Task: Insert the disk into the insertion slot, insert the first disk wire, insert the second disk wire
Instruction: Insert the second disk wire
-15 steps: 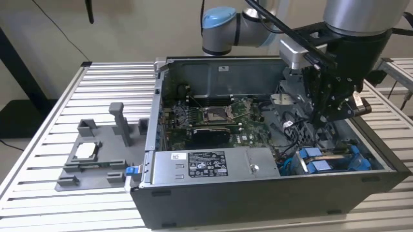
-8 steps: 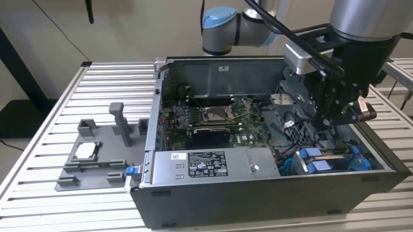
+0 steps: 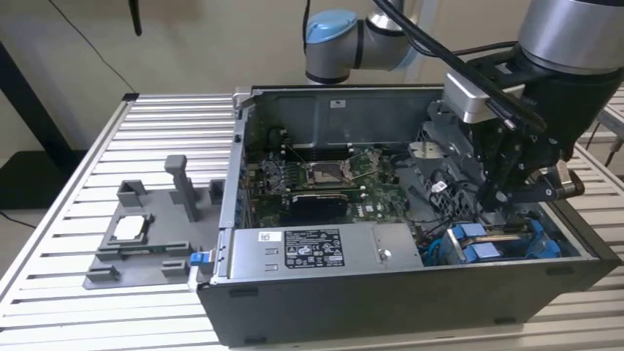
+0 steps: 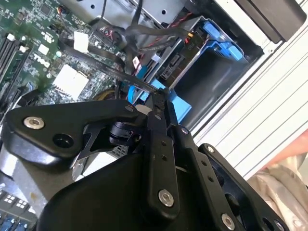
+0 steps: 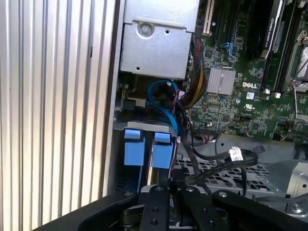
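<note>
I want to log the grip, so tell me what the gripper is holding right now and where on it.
Most likely a black cable, pinched at the fingertips. The gripper sits low inside the computer case, beside the blue drive carriers and cables.

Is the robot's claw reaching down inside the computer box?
Yes, in the exterior view the gripper is lowered inside the black computer case, just above the blue carriers near the exterior view's right.

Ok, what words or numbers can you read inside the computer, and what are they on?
Little here can be quoted word for word.
Label on the power-supply box: print too small to read.
White sticker on the computer case, on its back wall: too small.
White tag on a black cable: too small.
Motherboard: a white maker's mark, "DELL"; tiny codes too small.
</note>
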Motion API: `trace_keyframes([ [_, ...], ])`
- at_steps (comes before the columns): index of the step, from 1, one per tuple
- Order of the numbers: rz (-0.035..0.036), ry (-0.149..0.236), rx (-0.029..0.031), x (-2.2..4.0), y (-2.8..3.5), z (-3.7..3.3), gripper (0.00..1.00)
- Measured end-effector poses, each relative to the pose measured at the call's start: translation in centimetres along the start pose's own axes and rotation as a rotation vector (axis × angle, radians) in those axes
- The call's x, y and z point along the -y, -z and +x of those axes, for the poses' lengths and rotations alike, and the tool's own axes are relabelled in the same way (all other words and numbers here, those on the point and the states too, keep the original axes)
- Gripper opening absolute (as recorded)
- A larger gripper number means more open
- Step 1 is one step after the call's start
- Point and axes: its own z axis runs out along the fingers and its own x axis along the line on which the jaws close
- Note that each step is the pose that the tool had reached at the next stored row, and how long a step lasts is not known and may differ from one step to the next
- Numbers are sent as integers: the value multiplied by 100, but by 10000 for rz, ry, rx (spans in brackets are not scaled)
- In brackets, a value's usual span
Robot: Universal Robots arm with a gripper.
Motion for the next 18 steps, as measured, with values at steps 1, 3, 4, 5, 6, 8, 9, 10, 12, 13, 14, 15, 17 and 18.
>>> trace_keyframes([
  [1, -14, -8, 66, 3, -5, 12, 16],
  [3, -19, -25, 205, 8, -12, 27, 16],
  [4, -15, -33, 278, 9, -17, 34, 16],
  [5, -14, -39, 332, 13, -19, 43, 16],
  [6, -27, -42, 341, 19, -21, 54, 16],
  [8, -105, -47, 350, 41, -27, 72, 16],
  [9, -154, -51, 357, 55, -33, 80, 16],
  [10, -196, -54, 361, 67, -39, 85, 16],
  [12, -260, -59, 374, 91, -55, 96, 16],
  [13, -279, -62, 387, 102, -64, 100, 16],
  [14, -294, -65, 404, 111, -73, 104, 16],
  [15, -304, -68, 420, 120, -81, 108, 16],
  [17, -316, -75, 448, 138, -97, 115, 16],
  [18, -320, -79, 460, 147, -105, 119, 16],
])
